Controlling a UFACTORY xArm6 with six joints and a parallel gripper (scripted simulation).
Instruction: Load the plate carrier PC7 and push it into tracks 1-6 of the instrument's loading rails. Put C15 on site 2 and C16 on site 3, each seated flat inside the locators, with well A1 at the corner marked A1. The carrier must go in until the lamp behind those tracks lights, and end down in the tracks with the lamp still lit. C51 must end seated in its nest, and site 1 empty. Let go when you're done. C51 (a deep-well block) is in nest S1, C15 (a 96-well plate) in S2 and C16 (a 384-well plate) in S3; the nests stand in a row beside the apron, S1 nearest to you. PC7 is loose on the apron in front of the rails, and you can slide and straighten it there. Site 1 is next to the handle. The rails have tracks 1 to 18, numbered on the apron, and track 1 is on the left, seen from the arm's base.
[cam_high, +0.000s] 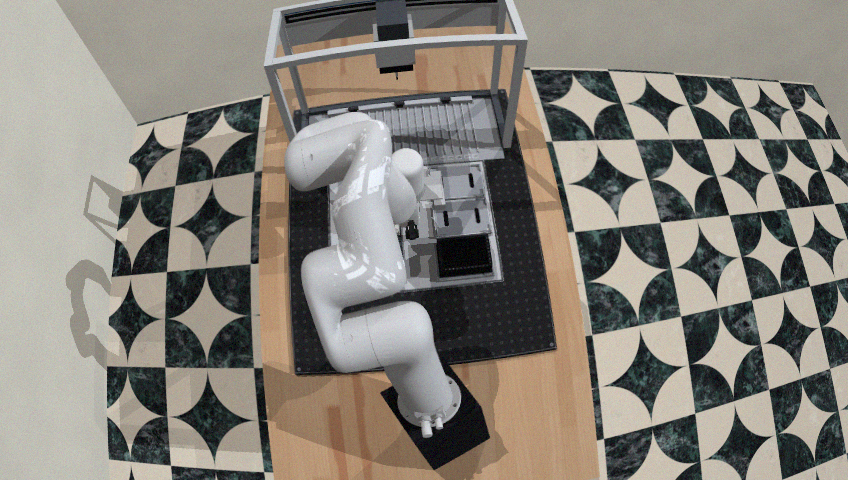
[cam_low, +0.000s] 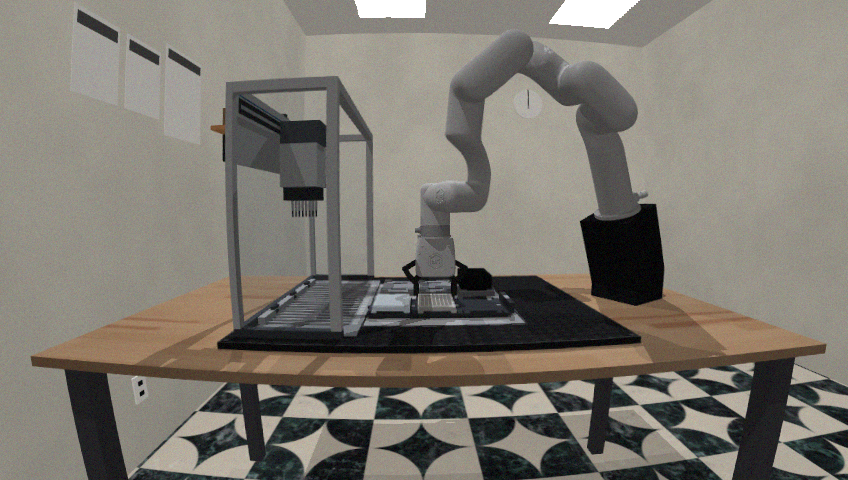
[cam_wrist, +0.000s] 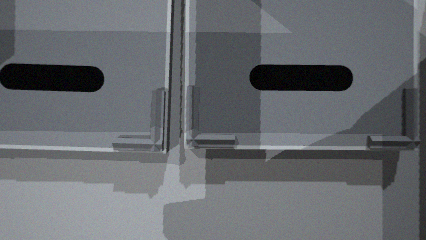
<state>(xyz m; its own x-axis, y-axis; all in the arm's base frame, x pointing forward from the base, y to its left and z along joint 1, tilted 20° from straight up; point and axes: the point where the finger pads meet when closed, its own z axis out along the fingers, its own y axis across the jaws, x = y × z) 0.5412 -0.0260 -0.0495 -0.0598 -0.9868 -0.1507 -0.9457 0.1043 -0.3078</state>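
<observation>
My gripper (cam_low: 432, 272) (cam_high: 410, 228) hangs open and empty, low over the apron between the carrier and the nest row; it shows as a small dark shape beside the arm. The wrist view shows two empty nests with dark slots, one (cam_wrist: 82, 80) and the other (cam_wrist: 300, 80), with corner locators. These are S2 (cam_high: 461, 217) and S3 (cam_high: 467, 178). The black deep-well block C51 (cam_high: 464, 255) sits in S1. In the side view a white well plate (cam_low: 436, 302) lies on carrier PC7 under the gripper, with a paler plate (cam_low: 390, 304) beside it toward the rails. My arm hides most of the carrier from above.
The loading rails (cam_high: 437, 127) lie under the grey instrument frame (cam_high: 392, 53), whose pipetting head (cam_low: 302, 178) hangs above them. The black base mat covers the wooden table. The arm's base (cam_high: 431, 410) stands at the near end.
</observation>
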